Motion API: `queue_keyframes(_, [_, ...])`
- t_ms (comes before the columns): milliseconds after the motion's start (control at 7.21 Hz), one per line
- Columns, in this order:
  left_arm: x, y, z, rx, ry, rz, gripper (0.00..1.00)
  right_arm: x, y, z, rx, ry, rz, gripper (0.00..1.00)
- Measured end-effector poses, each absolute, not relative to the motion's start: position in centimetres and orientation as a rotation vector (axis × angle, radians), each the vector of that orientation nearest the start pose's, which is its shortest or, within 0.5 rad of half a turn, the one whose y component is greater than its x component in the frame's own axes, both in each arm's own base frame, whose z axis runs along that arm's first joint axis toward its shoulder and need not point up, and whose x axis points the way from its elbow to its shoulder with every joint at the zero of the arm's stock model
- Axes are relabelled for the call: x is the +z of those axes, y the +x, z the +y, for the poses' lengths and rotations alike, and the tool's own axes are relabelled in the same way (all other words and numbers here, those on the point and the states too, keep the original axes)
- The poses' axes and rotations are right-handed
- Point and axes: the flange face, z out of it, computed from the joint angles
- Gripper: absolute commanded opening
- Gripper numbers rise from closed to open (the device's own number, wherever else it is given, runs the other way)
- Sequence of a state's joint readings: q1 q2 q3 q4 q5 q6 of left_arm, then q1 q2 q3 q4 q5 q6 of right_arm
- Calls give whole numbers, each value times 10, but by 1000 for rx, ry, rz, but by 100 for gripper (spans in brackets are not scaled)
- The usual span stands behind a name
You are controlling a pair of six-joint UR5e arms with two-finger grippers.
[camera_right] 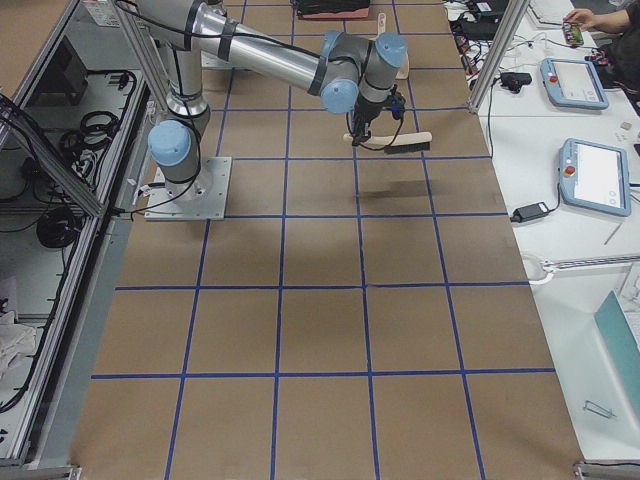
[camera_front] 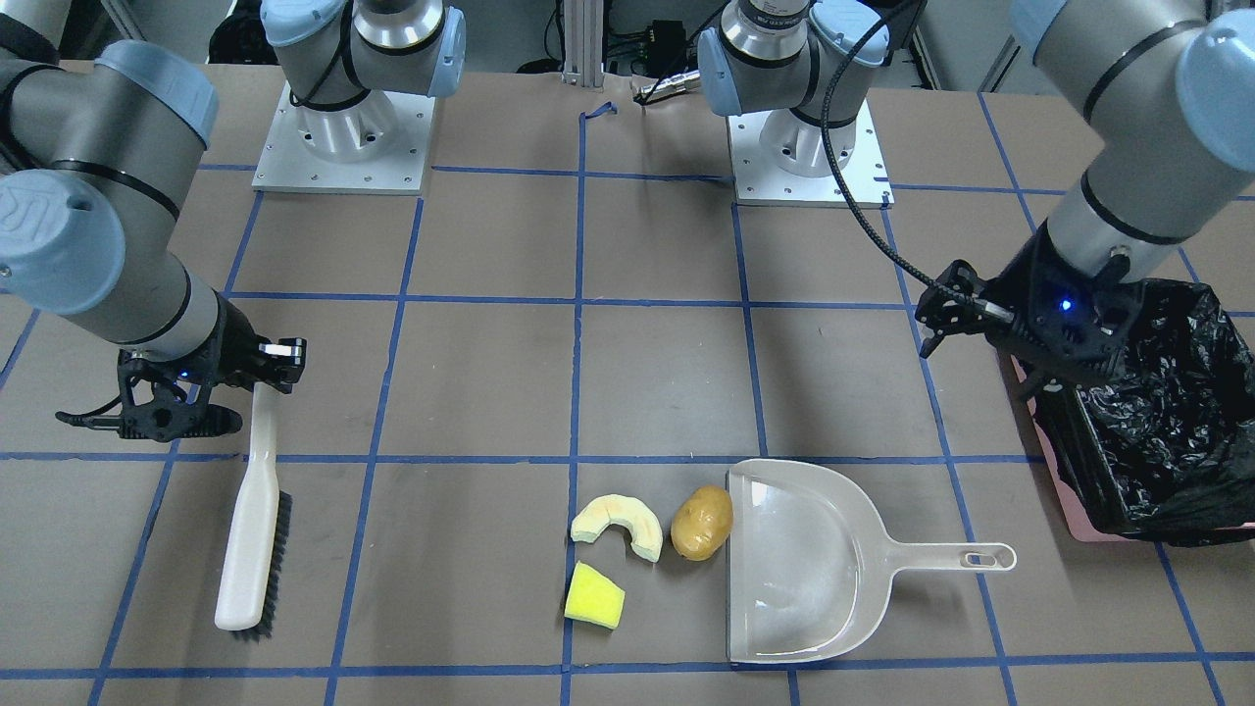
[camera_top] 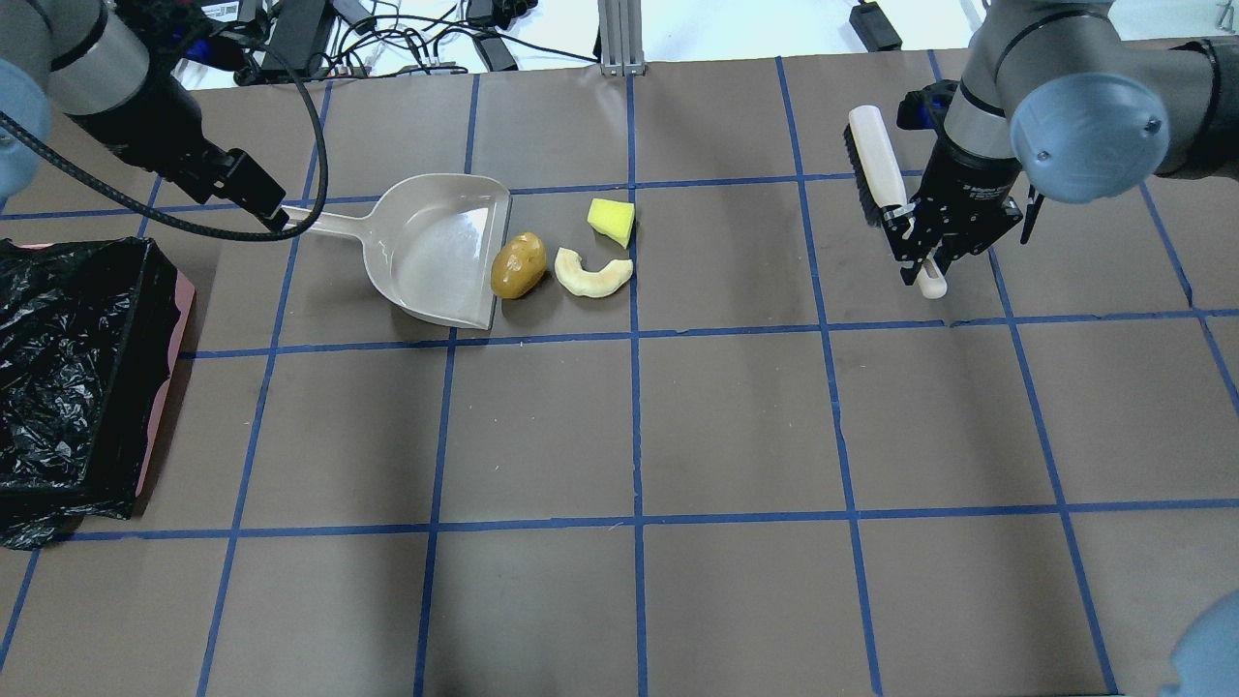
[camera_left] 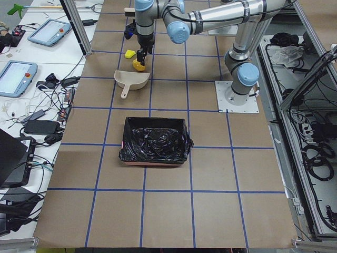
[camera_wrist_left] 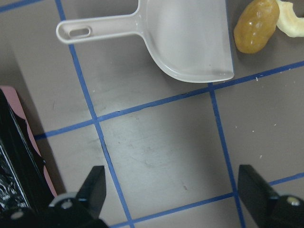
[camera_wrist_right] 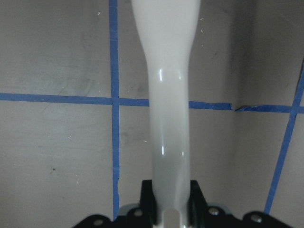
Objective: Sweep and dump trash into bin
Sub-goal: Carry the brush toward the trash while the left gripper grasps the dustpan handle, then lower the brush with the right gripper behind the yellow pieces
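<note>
Okay, pickup step: right gripper (camera_top: 926, 261) pinches the white bristled brush (camera_top: 874, 155) by its handle; left gripper (camera_wrist_left: 173, 187), spread, hovers near the beige plastic dustpan (camera_top: 436, 242). 3 trash pieces (camera_top: 592, 279) lie at its 3 o'clock, pink black-lined bin (camera_top: 182, 310) at 8. Next, likely: grasp dustpan handle, sweep.

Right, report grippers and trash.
Right gripper shut on brush. Left gripper open, empty. Potato, slice, wedge at dustpan mouth, unswept. Nothing between.

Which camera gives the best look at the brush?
Exterior front-facing: the brush shows whole, handle and dark bristles, its end in the right gripper. Overhead partly hides it behind that gripper, the right wrist view shows only handle, and exterior right shows it small.
</note>
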State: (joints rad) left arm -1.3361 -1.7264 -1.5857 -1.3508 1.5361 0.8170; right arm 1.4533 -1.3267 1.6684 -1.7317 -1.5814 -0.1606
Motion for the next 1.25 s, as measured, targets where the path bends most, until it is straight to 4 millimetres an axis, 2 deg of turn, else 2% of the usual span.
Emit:
queue_keyframes(278, [368,10,-614,-103,1502,2685,100,325,97,-560,287,-24,3088,0])
queue_keyframes(555, [321,19,-644,-102,1949,2301,98,312,122,-562,297,18,3040,0])
queue_keyframes(833, [287,24,-666,-106,2160,2055,95,306,152,-560,295,50,3027,0])
queue_keyframes(972, [271,25,-672,-99,2207,2015,95,305,169,-558,284,55,3030,0])
queue_keyframes(1249, [243,27,-677,-76,2248,2018,94,299,184,-556,290,60,3018,0])
